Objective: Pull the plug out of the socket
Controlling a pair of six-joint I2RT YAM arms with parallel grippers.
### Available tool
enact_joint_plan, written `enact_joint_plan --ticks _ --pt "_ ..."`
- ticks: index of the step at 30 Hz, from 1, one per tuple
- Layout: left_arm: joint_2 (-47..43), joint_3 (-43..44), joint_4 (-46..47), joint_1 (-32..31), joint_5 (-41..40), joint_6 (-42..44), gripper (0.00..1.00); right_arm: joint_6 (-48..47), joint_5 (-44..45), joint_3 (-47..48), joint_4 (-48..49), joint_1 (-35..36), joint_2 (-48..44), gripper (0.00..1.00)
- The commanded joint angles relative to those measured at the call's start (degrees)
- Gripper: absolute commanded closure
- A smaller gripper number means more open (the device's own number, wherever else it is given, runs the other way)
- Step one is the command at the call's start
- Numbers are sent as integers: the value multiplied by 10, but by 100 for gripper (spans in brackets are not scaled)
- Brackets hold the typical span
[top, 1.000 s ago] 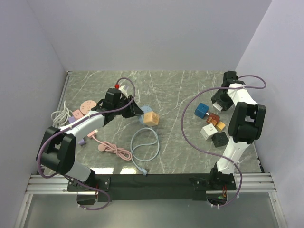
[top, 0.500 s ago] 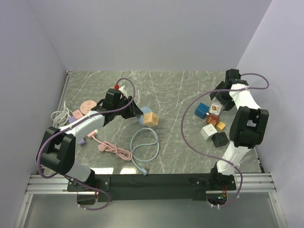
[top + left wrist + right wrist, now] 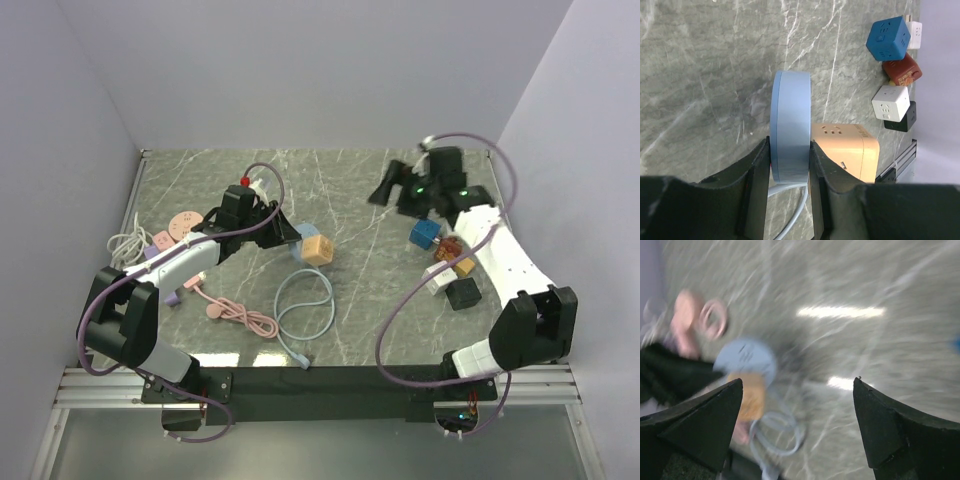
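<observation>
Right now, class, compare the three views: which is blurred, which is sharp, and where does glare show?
Right wrist view: smeared by motion blur, the light blue socket and orange plug cube mere soft shapes, white glare streaks on the table. Left wrist view: sharp, the left claw shut on the socket. Top view: in focus, evenly lit, soft shadows.

Even, soft overhead light fills the top view, shadows faint. The left wrist view is sharp; the right wrist view smears with motion blur, two white glare streaks on the surface [image 3: 900, 355].
</observation>
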Motion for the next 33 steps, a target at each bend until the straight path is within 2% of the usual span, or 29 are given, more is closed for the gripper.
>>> enact_joint_plan --ticks 1,3,10,14,22,27,31,33 --pt "-10 37 39 -1 7 -21 99 29 -90 -55 88 58 -19 3" --pt "-13 34 39 -1 -1 -30 99 64 -91 -84 125 85 -19 2" --pt "-33 15 45 -5 -37 -61 99 110 -63 -77 141 181 24 2" --pt "-42 10 42 -8 -54 -68 99 134 -55 -59 146 200 45 1" --pt "-56 6 46 -12 -57 -79 99 118 -67 -14 110 213 121 2" --pt "-61 4 44 -12 -57 -82 99 131 -110 -24 147 218 134 14" --pt "-61 2 48 -13 -54 -86 99 136 -132 -15 153 225 147 27" --pt "-62 0 50 -13 -51 -89 99 139 -142 -14 158 228 157 30"
